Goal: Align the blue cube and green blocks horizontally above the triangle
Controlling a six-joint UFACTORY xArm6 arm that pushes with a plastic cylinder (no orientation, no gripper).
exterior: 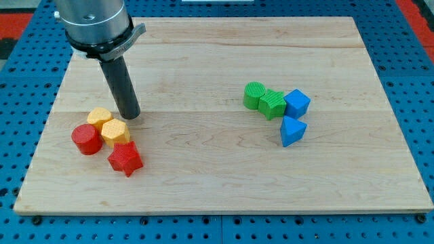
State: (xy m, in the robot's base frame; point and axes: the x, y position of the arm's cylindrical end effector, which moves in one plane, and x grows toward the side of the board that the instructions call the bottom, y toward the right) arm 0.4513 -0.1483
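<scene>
My tip sits left of centre, just beside the yellow blocks; no jaws fitted. Risk: crossing right, overshoot scatters the near-aligned green blocks and blue cube above the blue triangle.

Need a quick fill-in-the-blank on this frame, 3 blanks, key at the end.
The blue cube touches the green block on its ___ side in the view.
The blue triangle lies directly ___ the blue cube.
My tip stands just above the two ___ blocks.
Missing words: right; below; yellow.
</scene>
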